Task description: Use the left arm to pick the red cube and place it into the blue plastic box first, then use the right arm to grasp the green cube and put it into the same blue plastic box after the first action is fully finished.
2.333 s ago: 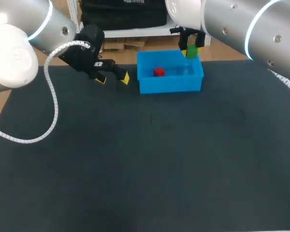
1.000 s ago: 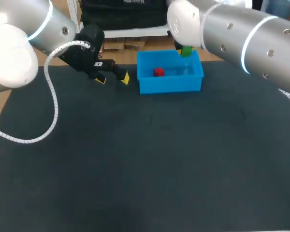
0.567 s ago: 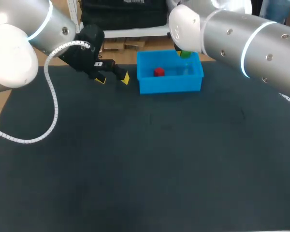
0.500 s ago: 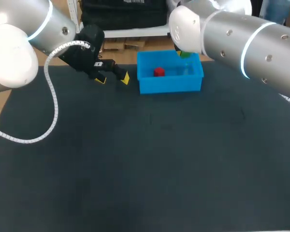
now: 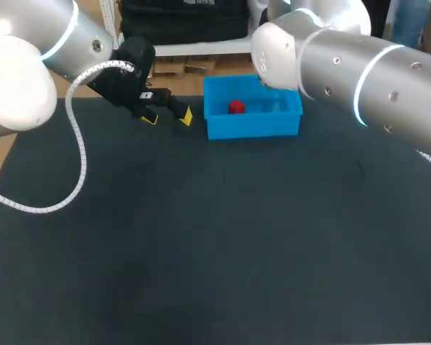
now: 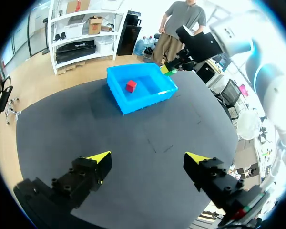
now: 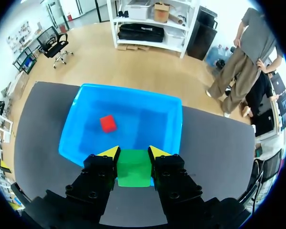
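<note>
- Blue plastic box [image 5: 251, 126] sits on the dark counter [image 5: 223, 237]. The box stands at the far side, a little right of the middle in my head view.
- My right arm [image 5: 359, 65] comes in from the right and crosses over the box's far right corner. From the head camera it hides its own pincer.
- My left arm [image 5: 29, 65] comes in from the left and hangs beside the box's left wall, apart from it.
- The left pincer [image 5: 168, 117] is spread wide with nothing between its fingers. Its wrist view looks along the counter toward the box.
- The right pincer [image 7: 133, 152] is clamped on the green cube [image 7: 133, 174], one yellow tip on each side.
- In the right wrist view the green cube is held up over the box's near rim. The left wrist view shows it at the box's corner, on my right arm's side.
- The red cube [image 5: 235, 107] lies on the box's floor, toward its left half, touching no wall.
</note>
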Controlling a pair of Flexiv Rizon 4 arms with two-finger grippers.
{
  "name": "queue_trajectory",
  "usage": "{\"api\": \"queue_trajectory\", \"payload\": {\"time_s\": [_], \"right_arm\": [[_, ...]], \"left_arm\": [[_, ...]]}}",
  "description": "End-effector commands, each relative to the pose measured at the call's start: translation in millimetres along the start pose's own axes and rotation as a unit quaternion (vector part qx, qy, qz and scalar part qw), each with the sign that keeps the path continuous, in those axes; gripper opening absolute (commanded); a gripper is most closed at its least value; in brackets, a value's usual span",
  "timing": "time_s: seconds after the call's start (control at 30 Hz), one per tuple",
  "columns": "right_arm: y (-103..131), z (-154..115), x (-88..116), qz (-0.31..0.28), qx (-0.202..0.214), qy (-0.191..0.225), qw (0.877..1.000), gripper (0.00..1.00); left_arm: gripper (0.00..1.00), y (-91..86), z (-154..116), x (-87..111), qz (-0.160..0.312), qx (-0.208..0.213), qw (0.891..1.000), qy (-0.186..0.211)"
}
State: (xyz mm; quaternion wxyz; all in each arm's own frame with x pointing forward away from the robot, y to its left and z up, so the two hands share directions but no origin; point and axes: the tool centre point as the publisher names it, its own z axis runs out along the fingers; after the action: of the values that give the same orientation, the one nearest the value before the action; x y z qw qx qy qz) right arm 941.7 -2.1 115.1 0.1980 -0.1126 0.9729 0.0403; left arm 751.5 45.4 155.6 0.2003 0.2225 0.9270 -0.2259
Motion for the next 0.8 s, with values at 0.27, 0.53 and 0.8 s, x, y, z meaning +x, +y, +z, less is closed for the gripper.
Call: {"api": "queue_trajectory", "payload": {"time_s": [0.27, 0.53, 0.8], "right_arm": [[-3.7, 17.0, -13.7, -0.005, 0.002, 0.021, 1.000, 0.00], [-2.2, 19.9, -14.8, -0.018, 0.015, 0.017, 1.000, 1.00], [1.5, 19.9, -12.8, -0.034, 0.014, 0.013, 0.999, 1.00]], "left_arm": [[1.00, 0.7, -0.6, 1.1, 0.001, 0.002, 1.000, -0.002], [1.00, 0.7, -0.6, 1.1, 0.001, 0.002, 1.000, -0.002], [1.00, 0.7, -0.6, 1.1, 0.001, 0.002, 1.000, -0.002]]}}
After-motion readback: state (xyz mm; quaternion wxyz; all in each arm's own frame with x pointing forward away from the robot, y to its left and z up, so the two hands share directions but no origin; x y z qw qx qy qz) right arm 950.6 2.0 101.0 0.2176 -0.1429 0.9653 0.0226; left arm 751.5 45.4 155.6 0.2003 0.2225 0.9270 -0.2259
